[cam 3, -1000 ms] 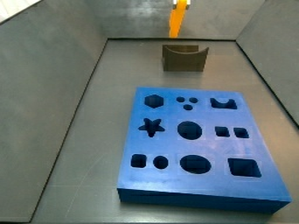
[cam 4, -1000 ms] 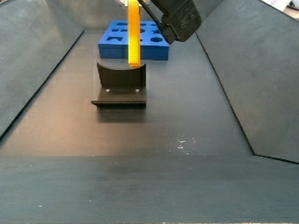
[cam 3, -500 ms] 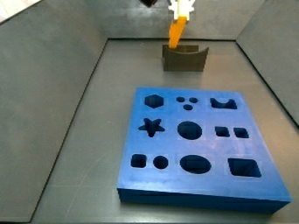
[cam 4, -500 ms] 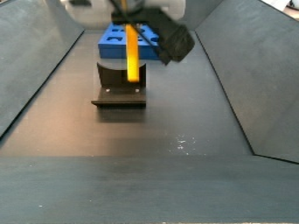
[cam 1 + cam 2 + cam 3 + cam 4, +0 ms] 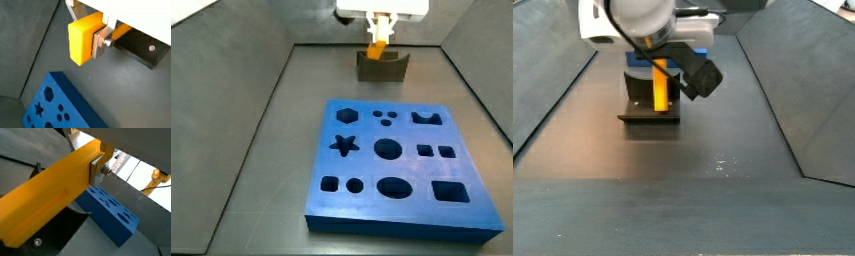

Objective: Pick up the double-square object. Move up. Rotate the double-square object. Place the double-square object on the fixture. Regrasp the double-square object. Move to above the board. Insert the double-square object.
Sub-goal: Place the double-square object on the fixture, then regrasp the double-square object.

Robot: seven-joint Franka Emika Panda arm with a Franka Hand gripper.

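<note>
The double-square object [image 5: 377,49] is a long yellow-orange block held at a slant, its lower end down at the notch of the dark fixture [image 5: 381,68] at the far end of the floor. My gripper [image 5: 378,27] is shut on the block's upper part. In both wrist views a silver finger [image 5: 101,42] presses flat on the yellow block [image 5: 83,40], and the gripper [image 5: 84,164] clamps the same block [image 5: 50,200]. In a side view the block [image 5: 661,86] stands over the fixture [image 5: 651,108]. The forked end is hidden.
The blue board [image 5: 401,166] with dark cut-out holes lies flat in the middle of the floor, nearer than the fixture. It also shows in both wrist views [image 5: 57,107] [image 5: 111,214]. Grey sloping walls enclose the floor on both sides.
The gripper has come down with the yellow block. The block's lower end, which hung above the fixture, now sits at the fixture's notch.
</note>
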